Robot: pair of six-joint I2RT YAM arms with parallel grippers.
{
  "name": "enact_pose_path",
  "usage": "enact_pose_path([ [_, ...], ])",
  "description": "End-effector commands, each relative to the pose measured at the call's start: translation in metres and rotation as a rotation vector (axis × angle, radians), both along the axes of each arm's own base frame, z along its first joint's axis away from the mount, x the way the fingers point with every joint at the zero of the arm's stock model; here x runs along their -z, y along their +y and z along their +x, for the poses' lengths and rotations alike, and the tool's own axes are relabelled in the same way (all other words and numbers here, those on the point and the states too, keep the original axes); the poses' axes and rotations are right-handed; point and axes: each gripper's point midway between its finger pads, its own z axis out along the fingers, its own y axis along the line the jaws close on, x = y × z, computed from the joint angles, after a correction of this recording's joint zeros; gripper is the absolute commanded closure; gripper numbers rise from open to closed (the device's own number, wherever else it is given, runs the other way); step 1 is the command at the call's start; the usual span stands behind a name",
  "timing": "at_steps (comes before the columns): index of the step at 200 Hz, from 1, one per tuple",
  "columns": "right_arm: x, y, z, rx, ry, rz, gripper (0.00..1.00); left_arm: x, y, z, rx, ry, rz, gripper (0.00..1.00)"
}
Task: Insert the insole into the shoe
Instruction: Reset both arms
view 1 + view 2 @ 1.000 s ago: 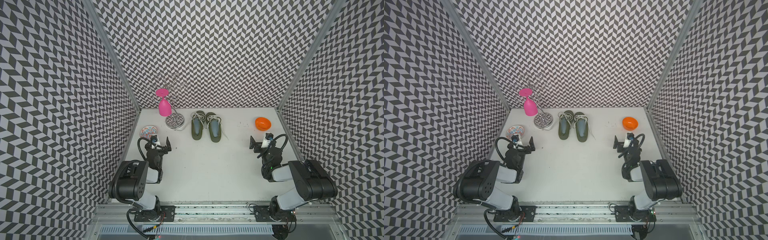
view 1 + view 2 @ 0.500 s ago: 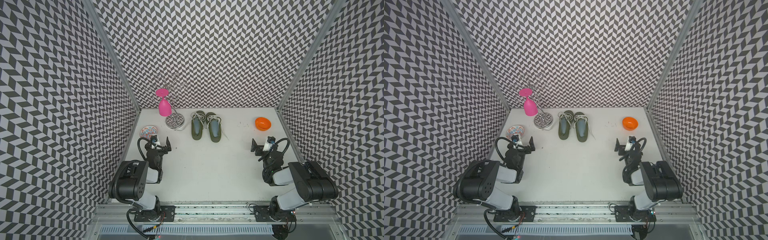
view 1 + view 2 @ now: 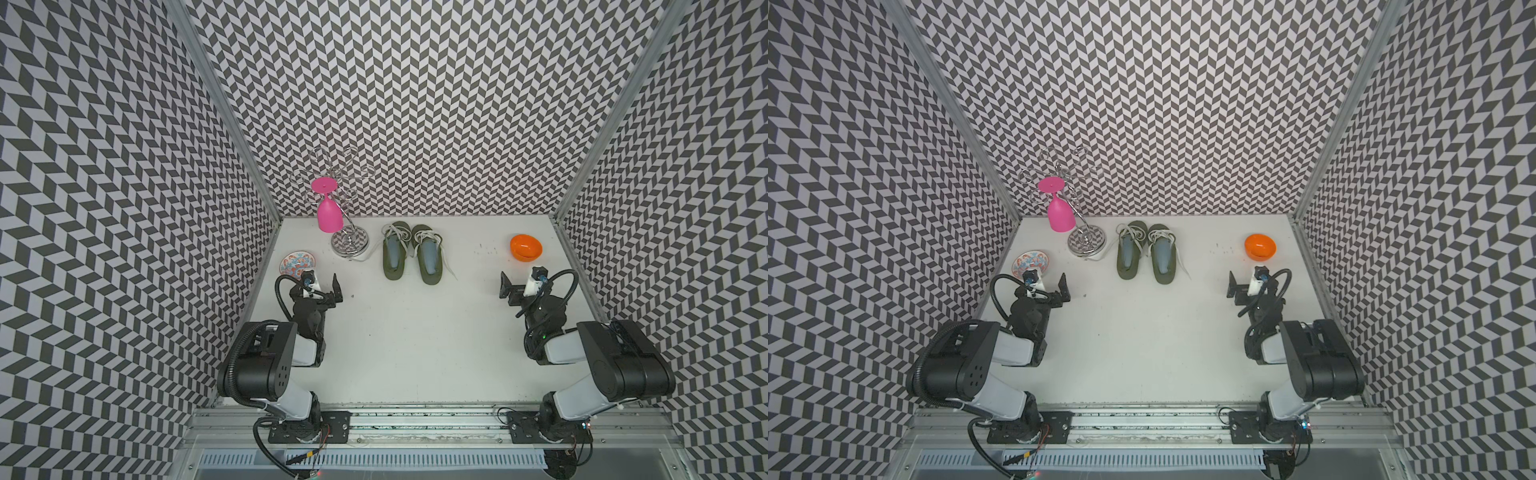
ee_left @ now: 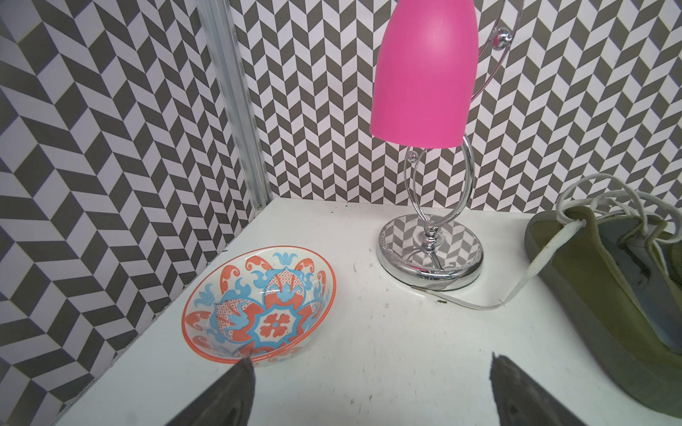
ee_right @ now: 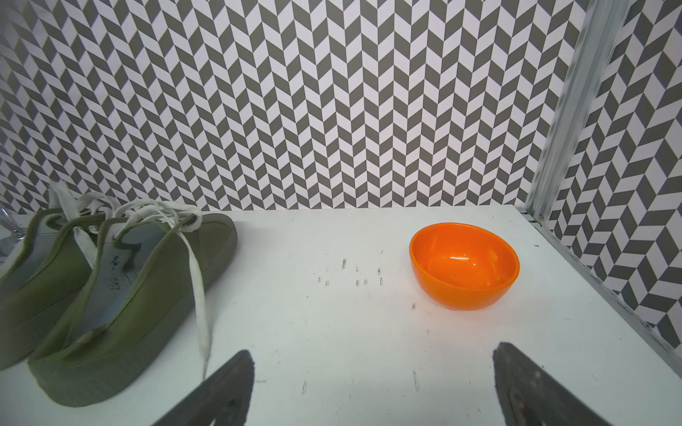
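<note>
The left claw [image 4: 369, 363] and the right claw [image 5: 374, 352] both stand wide and hold nothing, low over the surface [image 3: 415, 332]. The olive shoes [image 3: 394, 259] lie ahead, to the right of the left claw and the left of the right claw, well apart from both. A grey-blue insole [image 3: 430, 254] shows inside each shoe.

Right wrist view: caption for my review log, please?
Open right end effector faces two olive lace-up shoes and an orange bowl.
</note>
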Motion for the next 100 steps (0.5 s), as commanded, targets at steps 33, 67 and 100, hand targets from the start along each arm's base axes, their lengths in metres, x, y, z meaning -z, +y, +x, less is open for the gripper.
enact_pose_path([
  [33,-0.0161,-0.0043,0.0011,0.020,-0.069,0.006,0.00,-0.0142,0.0004,0.0033,-0.007,-0.048,0.000,0.00],
  [67,-0.0159,-0.0041,0.0011,0.020,-0.069,0.007,0.00,-0.0145,-0.0002,0.0036,-0.004,-0.049,0.000,0.00],
  [100,-0.0159,-0.0041,0.0011,0.020,-0.069,0.007,0.00,-0.0125,-0.0006,0.0064,-0.002,-0.037,-0.001,0.00],
])
